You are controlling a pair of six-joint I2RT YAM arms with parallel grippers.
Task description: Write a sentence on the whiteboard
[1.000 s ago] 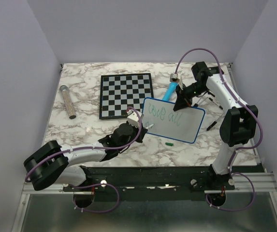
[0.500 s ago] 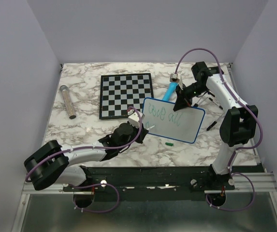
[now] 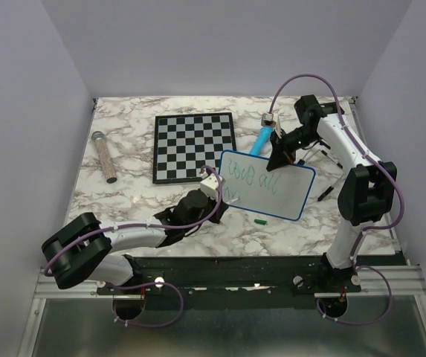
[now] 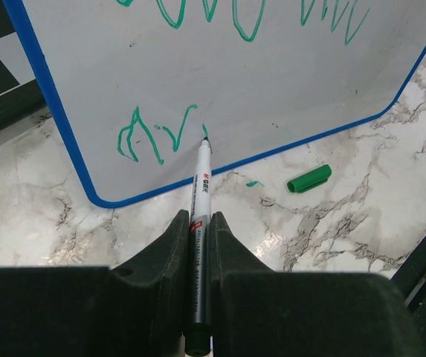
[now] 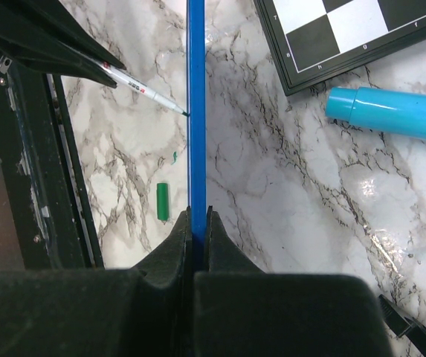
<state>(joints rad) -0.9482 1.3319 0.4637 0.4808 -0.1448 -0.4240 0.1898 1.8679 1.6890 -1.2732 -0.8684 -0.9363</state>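
The whiteboard [image 3: 276, 195] is held tilted above the marble table, with my right gripper [image 3: 279, 159] shut on its far blue rim [image 5: 195, 111]. My left gripper [image 4: 198, 217] is shut on a green marker [image 4: 200, 186]. The marker's tip touches the board [image 4: 272, 82] near its lower left corner. The sentence [image 3: 256, 177] is green handwriting: one row across the top, and a few letters [image 4: 153, 137] starting a second row beside the tip. From the right wrist, the marker [image 5: 142, 89] meets the board edge-on. The green cap [image 4: 308, 178] lies on the table just below the board.
A black-and-white checkered board [image 3: 194, 146] lies behind the whiteboard, to its left. A light blue tube [image 3: 261, 139] rests by the board's far edge. A grey cylinder [image 3: 104, 156] lies at the far left. Dark pens [image 3: 326, 193] lie right of the board.
My left gripper and the marker have shifted slightly to the right along the second row of writing. The right gripper and the whiteboard have stayed put.
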